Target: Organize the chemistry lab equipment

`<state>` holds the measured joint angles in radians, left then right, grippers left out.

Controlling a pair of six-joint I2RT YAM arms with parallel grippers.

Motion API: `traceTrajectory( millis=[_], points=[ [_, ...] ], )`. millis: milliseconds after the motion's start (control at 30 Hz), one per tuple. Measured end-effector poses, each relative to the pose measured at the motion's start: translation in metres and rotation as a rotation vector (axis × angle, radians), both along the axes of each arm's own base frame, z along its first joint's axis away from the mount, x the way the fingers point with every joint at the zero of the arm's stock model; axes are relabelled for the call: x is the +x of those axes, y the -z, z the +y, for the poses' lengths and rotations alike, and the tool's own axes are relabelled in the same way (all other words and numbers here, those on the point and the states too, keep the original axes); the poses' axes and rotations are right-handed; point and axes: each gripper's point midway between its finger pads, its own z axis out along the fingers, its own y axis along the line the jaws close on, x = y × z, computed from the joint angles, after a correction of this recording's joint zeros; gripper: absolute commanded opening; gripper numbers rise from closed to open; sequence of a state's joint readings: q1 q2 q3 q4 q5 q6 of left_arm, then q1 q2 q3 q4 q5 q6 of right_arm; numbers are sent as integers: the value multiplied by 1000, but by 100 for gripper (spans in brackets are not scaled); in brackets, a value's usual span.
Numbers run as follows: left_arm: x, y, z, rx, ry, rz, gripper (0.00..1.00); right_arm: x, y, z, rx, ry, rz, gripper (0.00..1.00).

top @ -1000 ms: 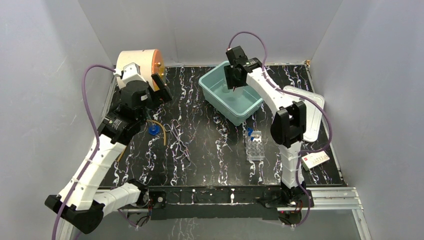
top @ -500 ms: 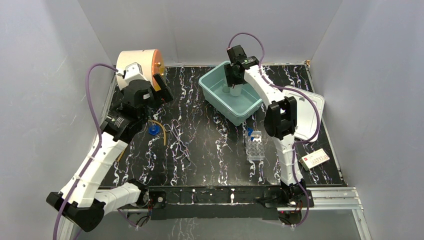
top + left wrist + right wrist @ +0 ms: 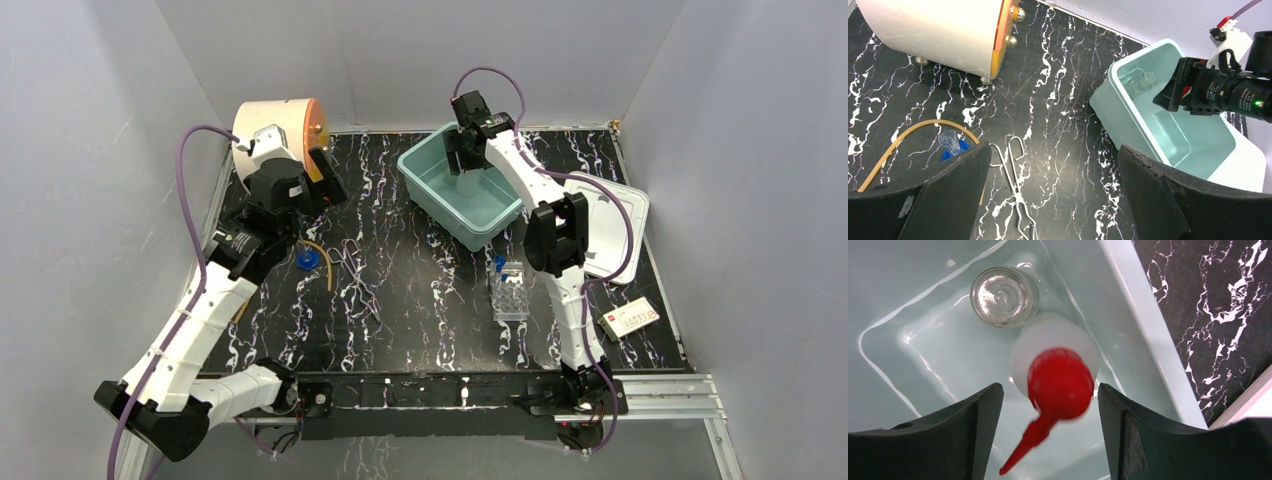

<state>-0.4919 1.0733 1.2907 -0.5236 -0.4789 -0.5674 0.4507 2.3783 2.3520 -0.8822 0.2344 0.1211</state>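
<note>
The right gripper (image 3: 1048,390) hangs in the teal bin (image 3: 1128,305), jaws spread clear of the white squeeze bottle (image 3: 1058,385) – apparently freed to stand in the bin's corner beside the clear glass vial (image 3: 1004,296) – while the left gripper (image 3: 1053,150) hovers wide open, empty.

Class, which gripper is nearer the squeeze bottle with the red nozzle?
Right. The right gripper hangs directly over the squeeze bottle inside the tub; the left gripper is far off across the table, above the tubing.
</note>
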Motion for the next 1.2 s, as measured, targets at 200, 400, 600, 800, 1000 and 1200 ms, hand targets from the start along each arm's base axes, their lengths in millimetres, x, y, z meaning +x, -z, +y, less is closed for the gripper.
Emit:
traceTrajectory(
  millis=[200,400,600,800,1000,1200],
  points=[
    [0,0,2,24,0,-1,98,6,-17,2,19,7,-38,84],
    [2,-1,10,65,-33,13,98,5,-29,3,33,7,-57,84],
    [-4,20,22,108,-95,111,93,-3,-83,-4,71,34,-140,83],
    [-22,58,50,123,-212,277,90,-36,-173,-13,204,34,-297,79],
    [-34,104,92,76,-358,431,84,-69,-211,-5,373,2,-368,77],
    [-20,149,106,22,-372,550,82,-86,-177,16,429,-40,-285,77]
  ],
)
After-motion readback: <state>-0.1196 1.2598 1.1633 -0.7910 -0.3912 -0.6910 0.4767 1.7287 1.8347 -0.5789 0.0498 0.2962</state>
